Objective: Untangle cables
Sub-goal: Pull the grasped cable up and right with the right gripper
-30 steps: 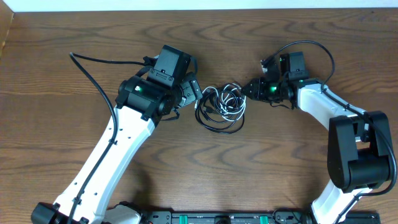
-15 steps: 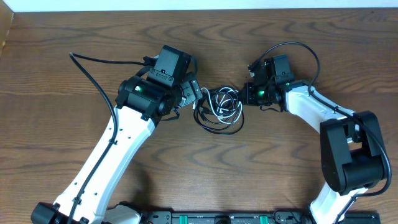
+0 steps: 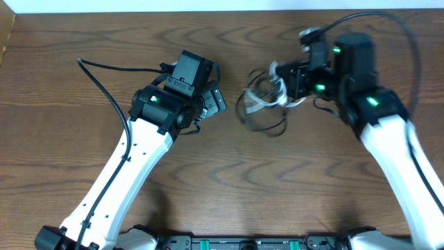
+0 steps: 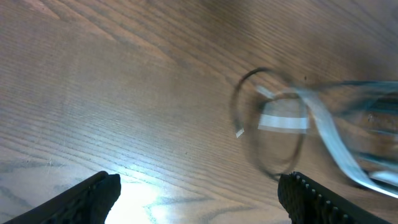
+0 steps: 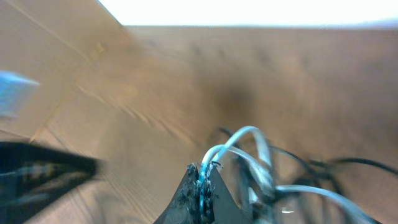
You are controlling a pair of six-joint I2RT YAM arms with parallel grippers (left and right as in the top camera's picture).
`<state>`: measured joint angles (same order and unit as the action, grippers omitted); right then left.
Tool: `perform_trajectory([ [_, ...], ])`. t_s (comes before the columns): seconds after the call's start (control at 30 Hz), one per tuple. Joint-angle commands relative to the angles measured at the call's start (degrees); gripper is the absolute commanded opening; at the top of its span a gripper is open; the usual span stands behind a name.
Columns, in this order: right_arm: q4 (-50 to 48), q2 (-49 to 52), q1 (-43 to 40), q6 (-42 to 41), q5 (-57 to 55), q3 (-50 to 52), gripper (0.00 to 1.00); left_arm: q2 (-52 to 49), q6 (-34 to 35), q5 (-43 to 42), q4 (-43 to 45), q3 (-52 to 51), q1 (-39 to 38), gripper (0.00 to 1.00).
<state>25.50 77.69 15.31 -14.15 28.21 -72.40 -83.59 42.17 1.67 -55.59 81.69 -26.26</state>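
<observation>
The cables form a blurred tangle (image 3: 260,107) in the middle of the wooden table, right of my left gripper (image 3: 216,99). My right gripper (image 3: 281,83) is shut on a loop of the white cable (image 5: 249,134), pinched at its tips (image 5: 202,174). Black cables (image 5: 329,165) trail below and to the right of that loop. In the left wrist view my left gripper (image 4: 199,199) stands wide open over bare wood, nothing between its fingers (image 4: 93,196). A black cable loop (image 4: 239,106) and the white cable (image 4: 323,124) lie ahead of it, apart from it.
A thick black arm cable (image 3: 104,69) arcs over the table at the far left. A white wall edge (image 3: 208,5) runs along the back. A black rail with green parts (image 3: 243,243) lies along the front edge.
My right gripper closed on the white cable, then swung up, dragging the tangle away from my left gripper. The left arm has not moved.
</observation>
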Motion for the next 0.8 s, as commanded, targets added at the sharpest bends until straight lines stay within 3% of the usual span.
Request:
perform_trajectory([
  [0.0, 0.3, -5.7, 1.8, 2.4, -2.3, -0.6, 0.01, -0.4, -0.1, 0.5, -0.3, 0.3, 0.2, 0.87],
  [0.33, 0.4, -10.4, 4.6, -1.6, -4.8, -0.5, 0.01, -0.4, -0.1, 0.5, -0.3, 0.3, 0.2, 0.87],
  [0.5, 3.2, -7.2, 4.7, -11.8, -15.7, -0.5, 0.01, -0.4, -0.1, -0.2, -0.5, 0.3, 0.2, 0.87],
  [0.57, 2.5, -5.3, 4.7, -14.4, -10.7, -0.5, 0.01, -0.4, -0.1, -0.2, -0.5, 0.3, 0.2, 0.87],
  [0.67, -1.1, -2.4, 4.7, -10.6, 1.9, -0.5, 0.01, -0.4, -0.1, -0.2, -0.5, 0.3, 0.2, 0.87],
  [0.77, -0.7, 0.3, 4.7, -8.4, -1.0, -0.5, 0.02, -0.4, -0.1, -0.2, -0.5, 0.3, 0.2, 0.87],
])
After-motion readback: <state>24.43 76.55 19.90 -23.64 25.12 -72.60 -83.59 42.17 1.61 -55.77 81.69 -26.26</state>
